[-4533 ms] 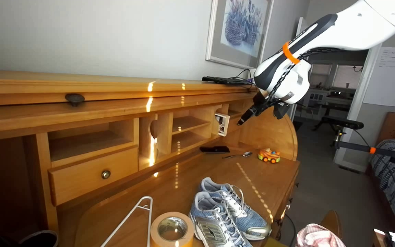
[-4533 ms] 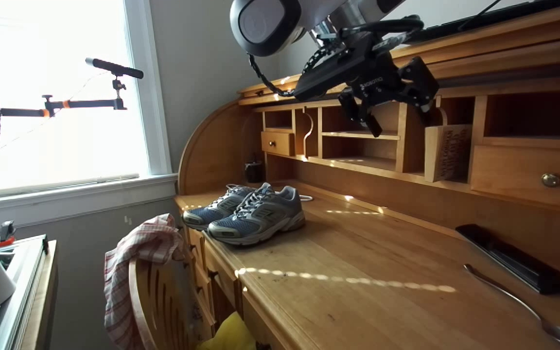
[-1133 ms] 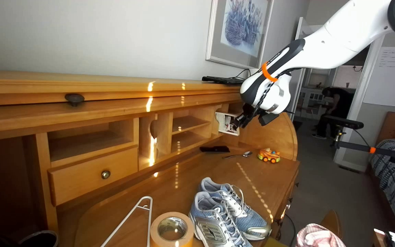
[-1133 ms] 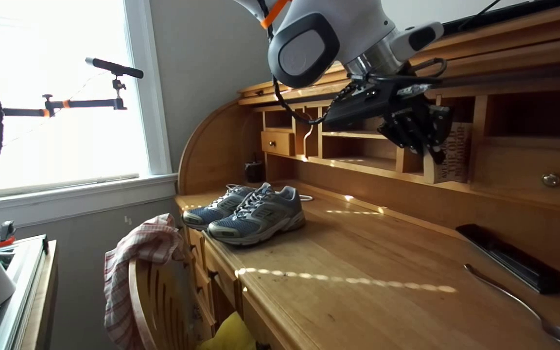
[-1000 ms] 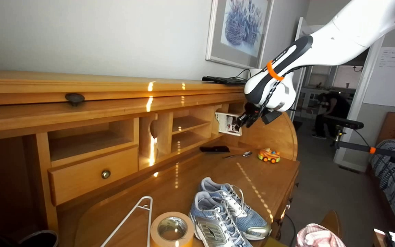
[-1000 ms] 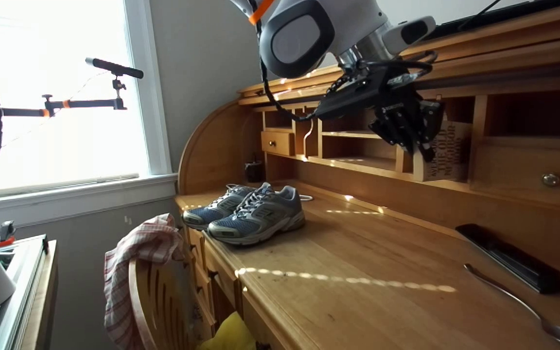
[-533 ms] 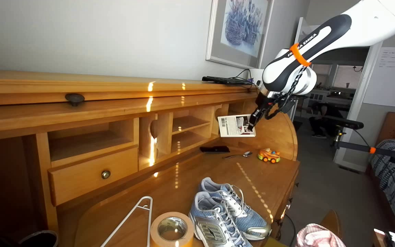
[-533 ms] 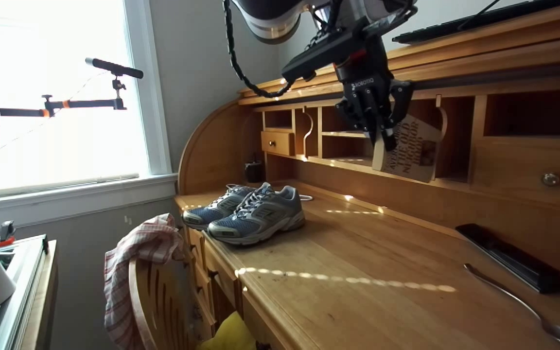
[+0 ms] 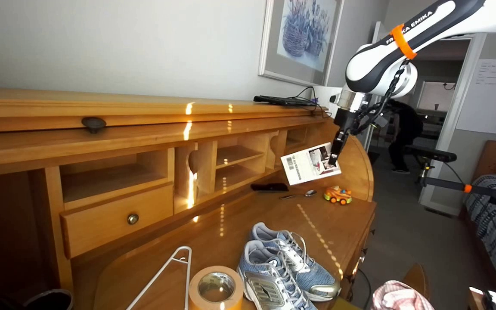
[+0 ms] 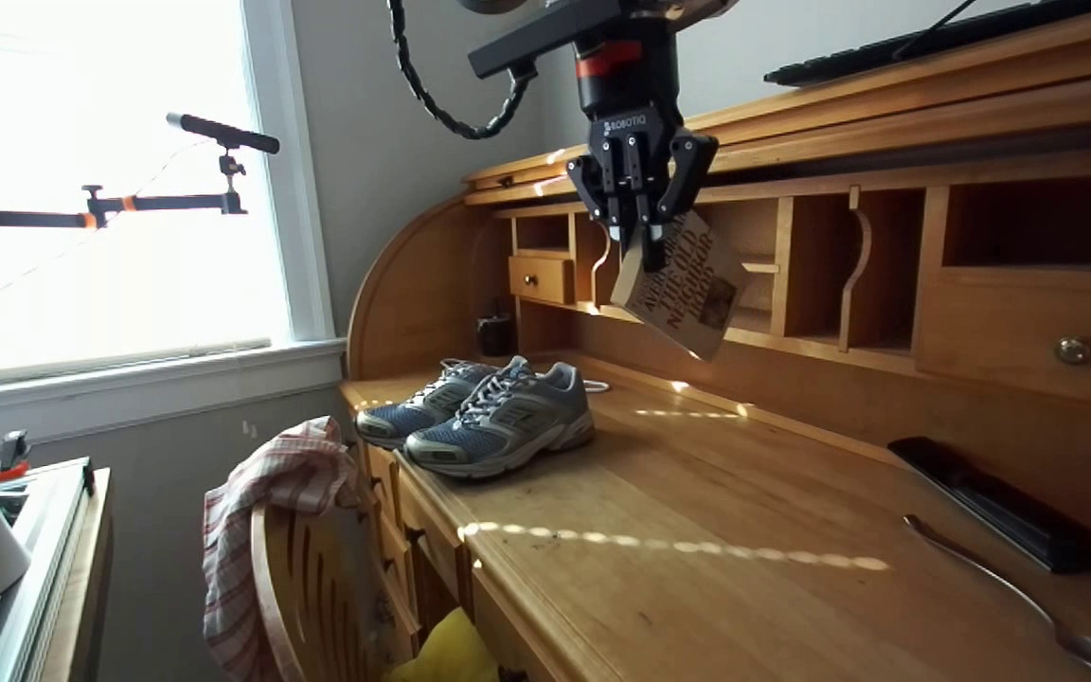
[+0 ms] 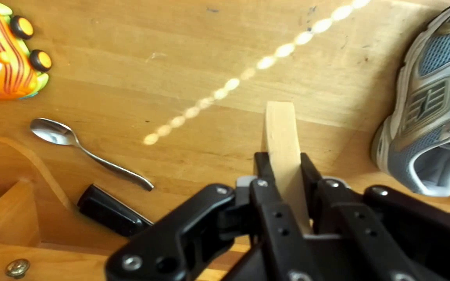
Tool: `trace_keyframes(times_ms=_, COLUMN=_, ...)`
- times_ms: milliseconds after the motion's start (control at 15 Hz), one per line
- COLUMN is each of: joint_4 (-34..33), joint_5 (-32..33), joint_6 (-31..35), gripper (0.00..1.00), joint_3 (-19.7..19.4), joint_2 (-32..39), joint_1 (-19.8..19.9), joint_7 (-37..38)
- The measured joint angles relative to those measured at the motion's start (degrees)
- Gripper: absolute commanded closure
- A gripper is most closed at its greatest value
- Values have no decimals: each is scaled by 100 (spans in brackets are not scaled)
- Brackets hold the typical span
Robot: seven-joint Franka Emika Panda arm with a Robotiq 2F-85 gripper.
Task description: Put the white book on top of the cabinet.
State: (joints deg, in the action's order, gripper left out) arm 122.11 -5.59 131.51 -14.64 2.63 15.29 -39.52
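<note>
Pinching the tilted white book [image 9: 304,167] by one edge, the pincer [image 11: 283,160] hangs free outside the cubbyholes [image 10: 815,270] of the cabinet [image 9: 144,135].

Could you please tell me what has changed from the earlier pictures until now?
The gripper, open in the earliest pictures, has closed on the white book and drawn it outward from the cabinet; the book now hangs tilted in the air above the desktop. A person has come into view in the background. The shoes, spoon, toy car and flat black object stayed where they were.
</note>
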Motion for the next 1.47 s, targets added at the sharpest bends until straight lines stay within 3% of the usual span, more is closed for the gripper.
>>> trace_keyframes(times_ms=733, joint_4=-23, joint_5=28, joint_6=-2206, gripper=95, joint_3=3, joint_2=-1025, joint_1=-99, joint_7=-1378)
trace_keyframes(times_ms=1467, joint_4=-267, joint_5=-33, joint_6=-2514, gripper=95, joint_3=5, joint_2=-1648, joint_1=-482, joint_7=-1984)
